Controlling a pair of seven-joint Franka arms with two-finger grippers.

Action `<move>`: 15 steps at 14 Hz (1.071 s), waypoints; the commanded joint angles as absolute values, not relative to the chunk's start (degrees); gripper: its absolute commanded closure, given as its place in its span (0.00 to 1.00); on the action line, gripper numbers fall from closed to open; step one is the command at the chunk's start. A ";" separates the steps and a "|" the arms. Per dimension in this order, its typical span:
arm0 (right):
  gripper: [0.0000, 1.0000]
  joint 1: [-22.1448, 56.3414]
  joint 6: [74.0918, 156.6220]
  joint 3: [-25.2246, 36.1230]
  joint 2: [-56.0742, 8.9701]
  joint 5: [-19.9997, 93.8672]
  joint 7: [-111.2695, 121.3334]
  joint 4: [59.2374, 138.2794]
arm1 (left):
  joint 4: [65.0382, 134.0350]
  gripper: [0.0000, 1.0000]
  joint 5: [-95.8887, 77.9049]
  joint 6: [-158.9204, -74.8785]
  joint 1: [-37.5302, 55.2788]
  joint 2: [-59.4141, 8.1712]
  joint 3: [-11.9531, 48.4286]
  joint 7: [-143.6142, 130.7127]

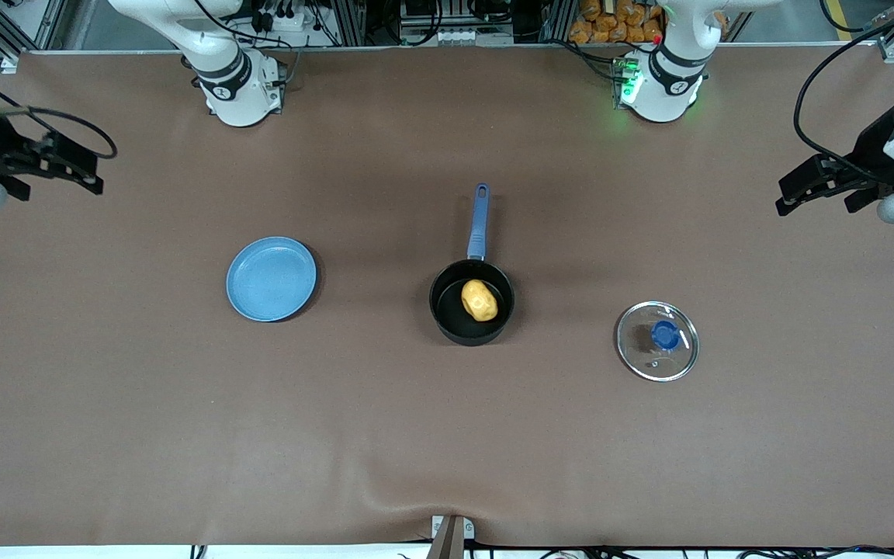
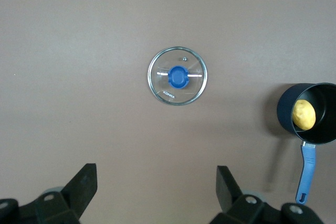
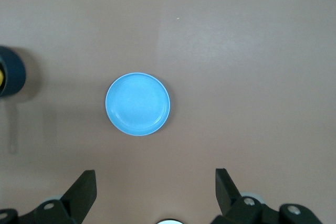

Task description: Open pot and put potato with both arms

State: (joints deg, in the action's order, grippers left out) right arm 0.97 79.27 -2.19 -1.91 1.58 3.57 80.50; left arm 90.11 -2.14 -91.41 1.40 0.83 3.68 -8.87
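The black pot (image 1: pixel 451 312) stands uncovered mid-table, its blue handle (image 1: pixel 479 221) pointing toward the robots' bases. The yellow potato (image 1: pixel 479 300) lies inside it. The left wrist view also takes in the pot (image 2: pixel 286 114) and potato (image 2: pixel 304 114). A glass lid (image 1: pixel 657 340) with a blue knob rests flat on the table toward the left arm's end. My left gripper (image 1: pixel 816 202) hangs open and empty high over that end, with the lid (image 2: pixel 177 76) below it. My right gripper (image 1: pixel 59 180) hangs open and empty high over the right arm's end.
A light-blue plate (image 1: pixel 271 278) with nothing on it lies toward the right arm's end, beside the pot; the right wrist view looks down on this plate (image 3: pixel 138 104). A brown mat (image 1: pixel 447 435) covers the table.
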 commanded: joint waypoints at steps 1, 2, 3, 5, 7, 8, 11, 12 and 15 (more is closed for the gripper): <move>0.00 1.58 81.99 -0.35 0.70 3.08 12.27 83.93 | 89.12 0.00 -3.69 -90.53 0.79 0.44 3.87 -7.65; 0.00 2.37 82.00 -0.44 1.05 2.55 12.57 84.28 | 89.12 0.00 -3.69 -90.53 0.79 0.44 3.87 -7.65; 0.00 2.46 81.74 -0.44 1.05 2.20 12.66 84.20 | 89.12 0.00 -3.69 -90.53 0.79 0.44 3.87 -7.73; 0.00 2.81 81.39 -0.88 0.70 -0.07 12.57 83.50 | 89.12 0.00 -3.69 -90.53 0.79 0.44 3.87 -7.65; 0.00 3.08 80.77 -1.67 0.79 -1.93 12.39 83.06 | 89.12 0.00 -3.69 -90.53 0.79 0.44 3.87 -7.65; 0.00 2.82 80.08 -1.67 0.97 -1.85 11.96 83.06 | 89.12 0.00 -3.69 -90.53 0.79 0.44 3.87 -7.65; 0.00 2.46 79.63 -1.50 1.58 -1.67 10.72 83.58 | 89.12 0.00 -3.69 -90.53 0.79 0.44 3.87 -7.65; 0.00 2.55 79.45 -1.58 2.10 -1.50 10.72 84.11 | 89.12 0.00 -3.69 -90.53 0.70 0.44 3.87 -7.65; 0.00 2.64 80.68 -1.58 5.44 -1.14 10.72 88.76 | 89.12 0.00 -3.69 -90.53 0.79 0.44 3.87 -7.73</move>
